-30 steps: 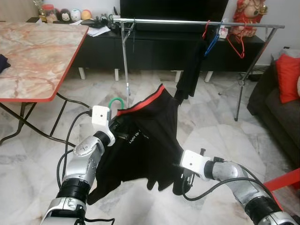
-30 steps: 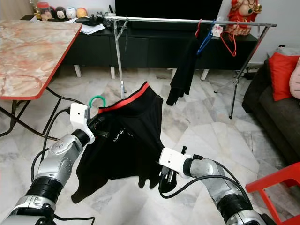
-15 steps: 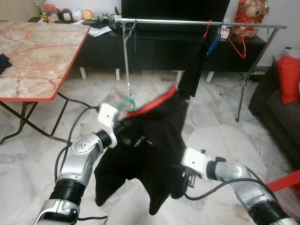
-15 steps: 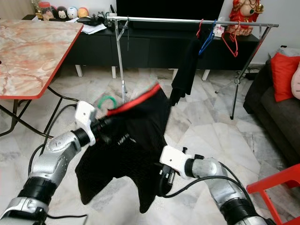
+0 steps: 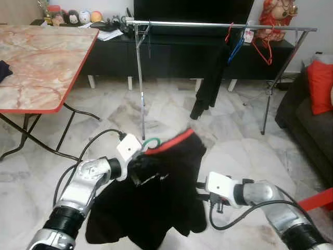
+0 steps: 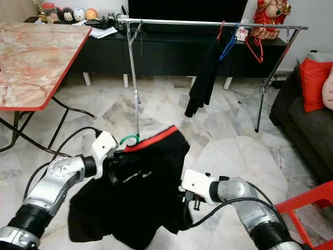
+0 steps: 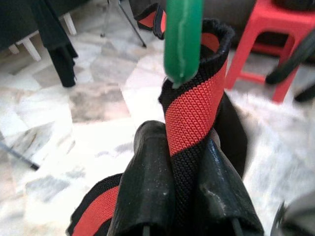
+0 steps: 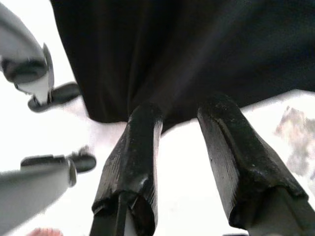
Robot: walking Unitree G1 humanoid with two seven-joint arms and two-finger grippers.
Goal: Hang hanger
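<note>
On my left wrist feed the left gripper (image 7: 183,196) has both fingers (image 7: 147,187) clenched on the red-and-black neckband (image 7: 192,110) of the black garment (image 5: 156,203), and the green hanger hook (image 7: 183,37) pokes up just past the fingertips. From the head camera that same hook (image 5: 151,143) sits right beside the fingers, with the garment drooping below them toward the marble floor (image 5: 244,146).

My right gripper (image 8: 184,162) hovers with its fingers (image 8: 135,147) parted and nothing between them; the garment's lower edge hangs just beyond the tips, near but not pinched as far as I can tell.

Well ahead of both grippers stands the clothes rack (image 5: 218,24), carrying a dark hanging garment (image 5: 210,83) and red and blue hangers (image 5: 263,49). Off to the left of my left gripper is the red-edged marble table (image 5: 36,57).
</note>
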